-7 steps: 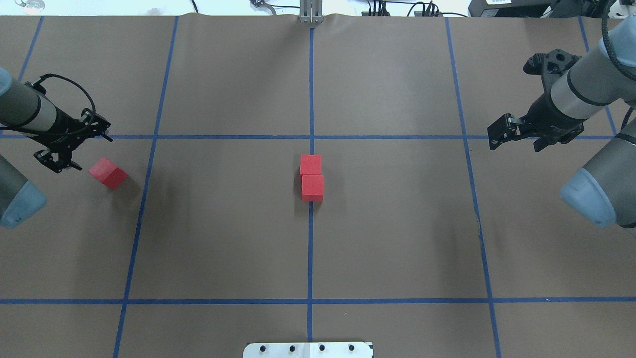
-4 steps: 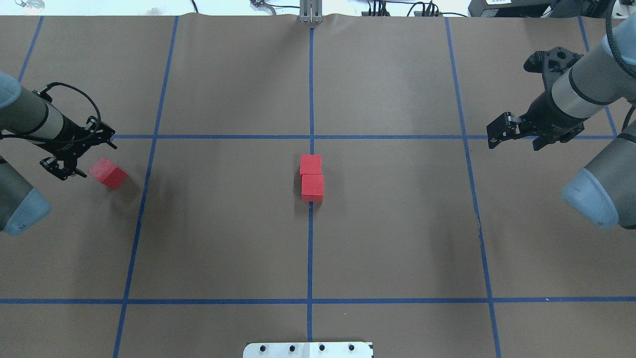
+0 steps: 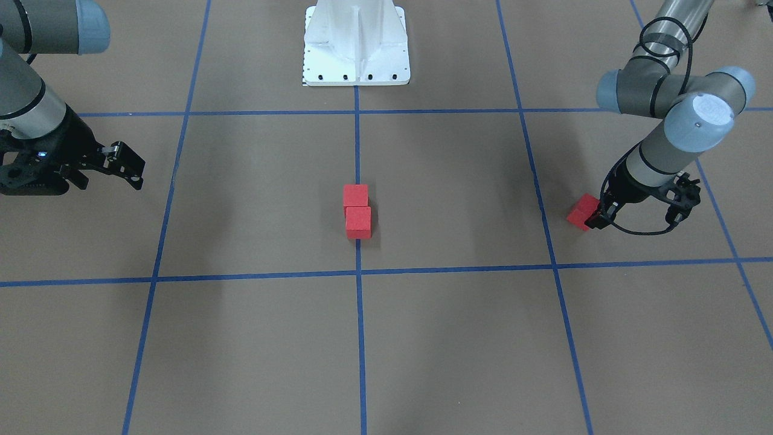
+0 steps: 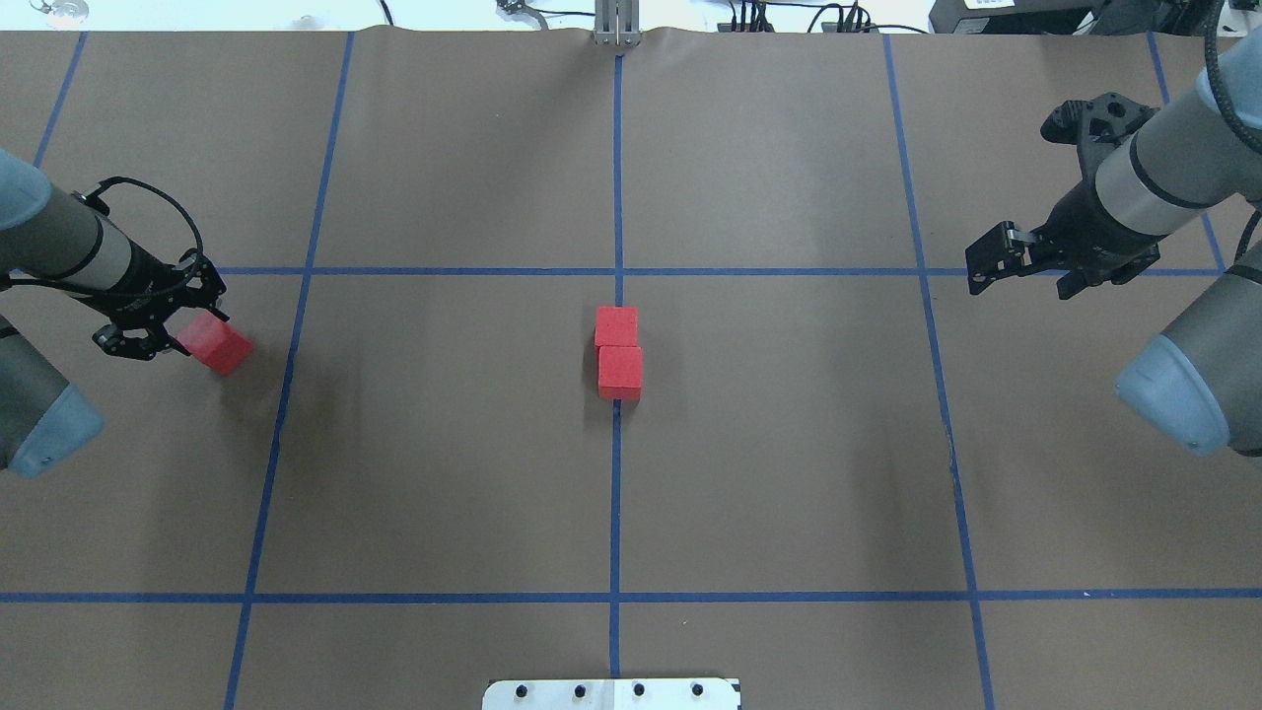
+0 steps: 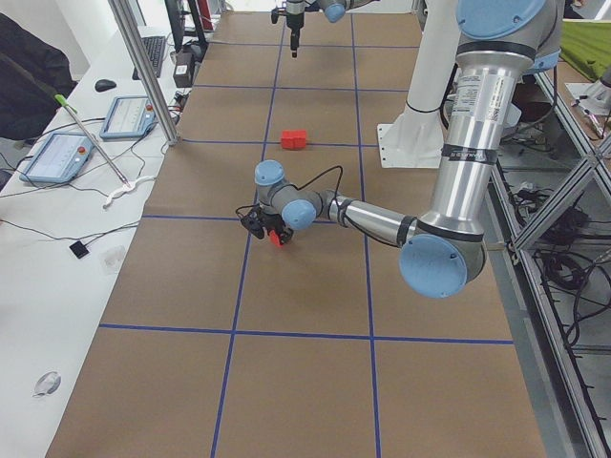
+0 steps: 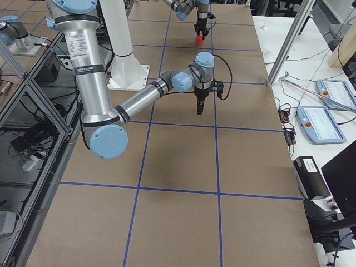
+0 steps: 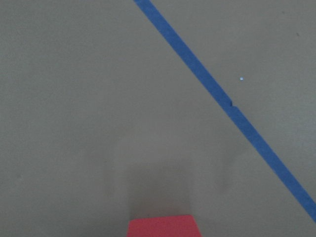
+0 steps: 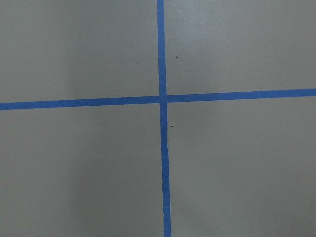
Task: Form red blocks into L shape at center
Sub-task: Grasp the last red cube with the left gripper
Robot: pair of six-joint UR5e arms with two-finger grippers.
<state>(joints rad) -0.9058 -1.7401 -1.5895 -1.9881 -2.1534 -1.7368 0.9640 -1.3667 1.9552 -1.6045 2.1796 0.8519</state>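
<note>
Two red blocks [image 4: 618, 345] touch in a near-far row on the blue tape line [image 4: 615, 473] at center [image 4: 690, 355]. The third red block [image 4: 217, 344] sits far left, against the left gripper [image 4: 173, 330]; its fingers are partly open; can't tell if they're closing. The right gripper [image 4: 989, 264] hovers far right, fingers wide open, empty.
</note>
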